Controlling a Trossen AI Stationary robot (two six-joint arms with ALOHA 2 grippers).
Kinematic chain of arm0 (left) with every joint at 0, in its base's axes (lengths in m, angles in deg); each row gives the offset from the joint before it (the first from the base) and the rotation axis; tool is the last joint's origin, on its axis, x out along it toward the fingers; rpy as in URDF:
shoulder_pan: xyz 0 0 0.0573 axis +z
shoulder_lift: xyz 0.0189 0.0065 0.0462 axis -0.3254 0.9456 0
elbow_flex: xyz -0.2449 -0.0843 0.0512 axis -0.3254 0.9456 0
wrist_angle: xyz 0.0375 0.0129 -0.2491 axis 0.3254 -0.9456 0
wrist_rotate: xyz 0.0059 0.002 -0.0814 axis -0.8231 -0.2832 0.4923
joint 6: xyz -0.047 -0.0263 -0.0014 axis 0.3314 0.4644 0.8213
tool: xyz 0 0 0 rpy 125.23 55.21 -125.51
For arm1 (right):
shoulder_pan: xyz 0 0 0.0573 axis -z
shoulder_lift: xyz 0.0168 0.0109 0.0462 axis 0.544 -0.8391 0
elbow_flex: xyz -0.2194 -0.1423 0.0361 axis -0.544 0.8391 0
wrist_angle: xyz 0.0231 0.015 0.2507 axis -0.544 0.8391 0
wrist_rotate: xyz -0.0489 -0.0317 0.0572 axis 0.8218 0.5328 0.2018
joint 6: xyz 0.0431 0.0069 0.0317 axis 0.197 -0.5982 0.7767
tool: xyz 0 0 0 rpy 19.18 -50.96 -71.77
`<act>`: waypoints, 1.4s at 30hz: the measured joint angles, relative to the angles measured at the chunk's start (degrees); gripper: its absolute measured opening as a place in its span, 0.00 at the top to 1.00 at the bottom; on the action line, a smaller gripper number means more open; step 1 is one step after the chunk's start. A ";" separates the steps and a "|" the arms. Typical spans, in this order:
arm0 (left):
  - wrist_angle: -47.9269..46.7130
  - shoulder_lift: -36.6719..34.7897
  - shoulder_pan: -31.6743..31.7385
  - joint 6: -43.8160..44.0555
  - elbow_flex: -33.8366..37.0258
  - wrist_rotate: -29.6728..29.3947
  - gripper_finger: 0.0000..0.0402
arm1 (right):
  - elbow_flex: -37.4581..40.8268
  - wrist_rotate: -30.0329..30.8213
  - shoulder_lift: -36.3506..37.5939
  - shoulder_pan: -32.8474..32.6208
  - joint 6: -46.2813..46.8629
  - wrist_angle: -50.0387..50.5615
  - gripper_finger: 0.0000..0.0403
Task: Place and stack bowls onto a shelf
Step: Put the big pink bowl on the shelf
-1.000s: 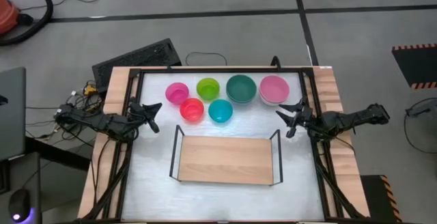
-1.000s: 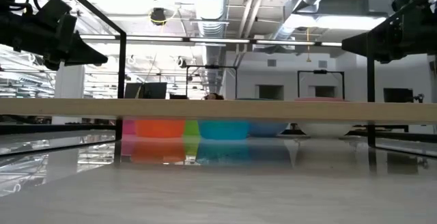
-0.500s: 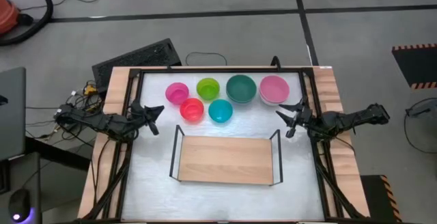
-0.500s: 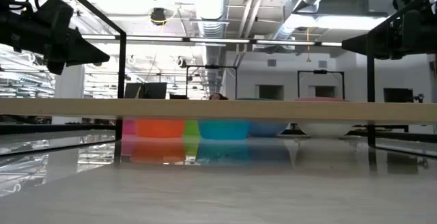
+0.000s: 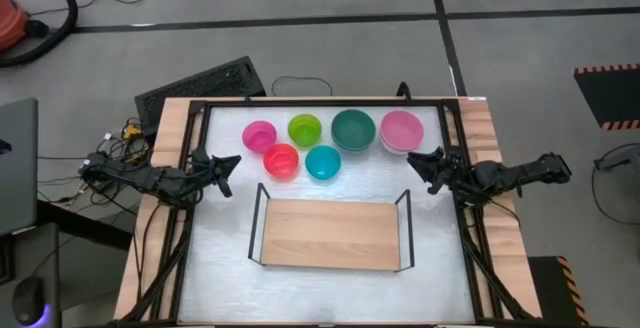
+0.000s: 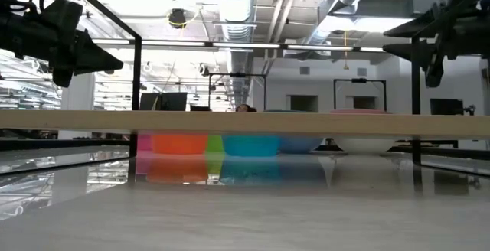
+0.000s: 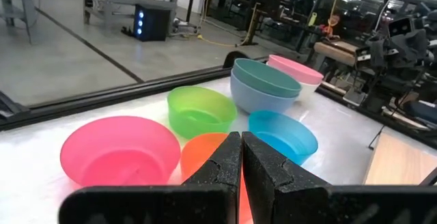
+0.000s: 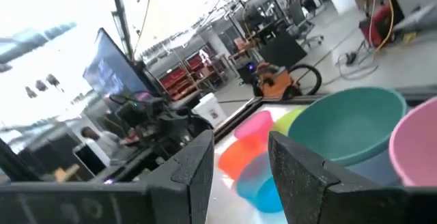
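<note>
While all bowls (image 5: 325, 143) sit behind the bare shelf (image 5: 332, 234), nothing is picked yet. Right gripper (image 5: 424, 166), jaws apart, looks nearest the pink bowl (image 5: 401, 130) and needs to reach it; left gripper (image 5: 222, 168) waits, jaws together.

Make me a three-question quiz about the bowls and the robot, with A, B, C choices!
1. Where are the bowls?
A) on the shelf
B) behind the shelf, on the table
C) on the floor

2. Which colour is the bowl beside the orange-red one?
A) blue
B) black
C) yellow

3. How is the left gripper?
A) open
B) shut
C) holding a bowl

Answers:
1 B: the shelf is bare.
2 A: the blue bowl sits by the orange-red bowl.
3 B: the left gripper has fingers pressed together, empty.
</note>
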 joint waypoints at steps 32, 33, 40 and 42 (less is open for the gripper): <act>14.32 0.01 0.21 -8.51 -0.02 16.97 0.90 | -19.69 10.95 -3.74 6.47 -17.69 7.91 0.58; 16.07 0.02 0.20 -8.66 -0.02 16.74 0.87 | -23.10 12.14 -4.98 6.68 -17.26 13.67 0.58; 20.17 0.00 0.22 -4.97 -0.02 17.13 0.57 | -39.80 12.15 -17.37 8.81 -3.07 46.54 0.43; 20.22 0.00 0.22 -1.92 -0.02 18.29 0.47 | -42.63 11.71 -22.04 10.05 2.13 53.18 0.38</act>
